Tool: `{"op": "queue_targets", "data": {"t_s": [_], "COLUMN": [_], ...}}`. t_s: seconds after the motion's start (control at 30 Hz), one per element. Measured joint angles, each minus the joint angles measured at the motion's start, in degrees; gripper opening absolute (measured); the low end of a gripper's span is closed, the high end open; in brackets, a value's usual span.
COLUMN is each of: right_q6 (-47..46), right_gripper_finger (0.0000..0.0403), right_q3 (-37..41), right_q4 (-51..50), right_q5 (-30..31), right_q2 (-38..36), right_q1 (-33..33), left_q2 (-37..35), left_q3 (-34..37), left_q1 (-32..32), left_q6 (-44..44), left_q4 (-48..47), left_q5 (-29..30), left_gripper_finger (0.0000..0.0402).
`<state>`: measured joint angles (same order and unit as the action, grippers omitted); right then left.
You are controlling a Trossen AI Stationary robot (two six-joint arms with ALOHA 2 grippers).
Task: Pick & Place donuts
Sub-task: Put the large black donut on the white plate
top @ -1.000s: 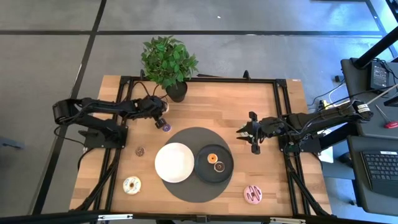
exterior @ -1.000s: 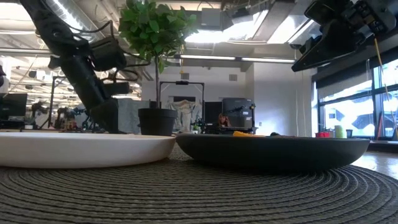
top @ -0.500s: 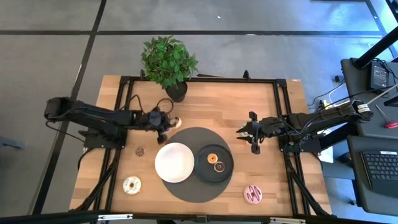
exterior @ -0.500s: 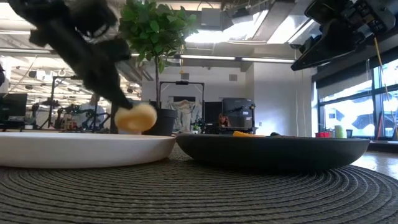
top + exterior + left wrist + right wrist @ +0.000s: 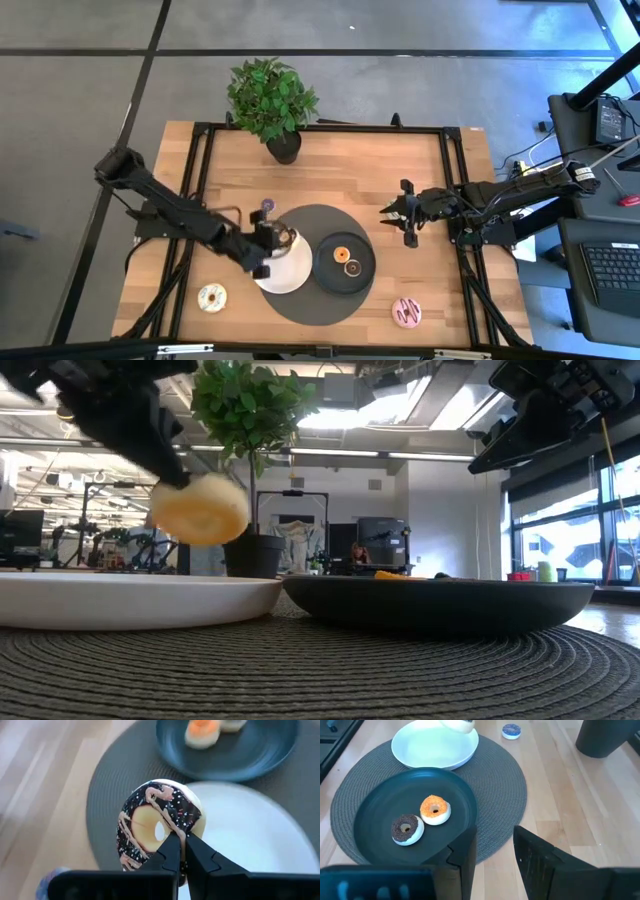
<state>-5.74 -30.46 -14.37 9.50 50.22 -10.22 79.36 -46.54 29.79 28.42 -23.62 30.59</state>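
Note:
My left gripper point(image 5: 268, 245) point(image 5: 181, 847) is shut on a chocolate-iced donut with pink drizzle point(image 5: 157, 822) point(image 5: 200, 510), above the round white plate point(image 5: 296, 276) point(image 5: 260, 835). My right gripper point(image 5: 405, 215) point(image 5: 495, 857) hangs part open over bare wood, right of the mat, touching nothing. On the black plate point(image 5: 325, 276) point(image 5: 380, 805) lie an orange-iced donut point(image 5: 435, 809) and a chocolate one point(image 5: 407, 828). A purple donut point(image 5: 267, 207) point(image 5: 511, 730), a white one point(image 5: 211, 297) and a pink one point(image 5: 406, 312) lie flat on the wooden table. My left gripper pinches the donut between its two fingers point(image 5: 170, 855), on the part of the ring nearest the gripper point(image 5: 175, 827). The donut is lifted clear over the white plate. It is tilted, with its pale underside facing the low view.
Both plates sit on a round dark woven mat point(image 5: 300, 305) point(image 5: 505, 785). A potted plant point(image 5: 270, 100) stands at the table's far edge, its black pot point(image 5: 607, 737) near the purple donut. Bare wood point(image 5: 430, 170) lies toward the far right.
My left gripper has picked up the donut and swung from beside the plant pot toward the table's near edge and right, to over the white plate. In the low view the donut shows larger and higher than half a second ago. My right arm has kept still.

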Motion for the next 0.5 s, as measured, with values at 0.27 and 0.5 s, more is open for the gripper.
{"op": "queue_targets", "data": {"t_s": [0.27,0.5], "right_q6": [-1.5,-4.3], "right_gripper_finger": [0.0131,0.0131], "right_q3": [0.0,0.0], "right_q4": [0.4,0.4], "right_q5": [0.0,-0.1], "right_q2": [0.0,0.0], "right_q1": [0.0,0.0], "left_q2": [8.4,10.7], "left_q3": [-3.9,-4.0], "left_q1": [3.2,3.2], "left_q6": [5.8,7.0], "left_q4": [-2.9,-5.0], "left_q5": [2.3,2.4], "left_gripper_finger": [0.0005,0.0007]}}
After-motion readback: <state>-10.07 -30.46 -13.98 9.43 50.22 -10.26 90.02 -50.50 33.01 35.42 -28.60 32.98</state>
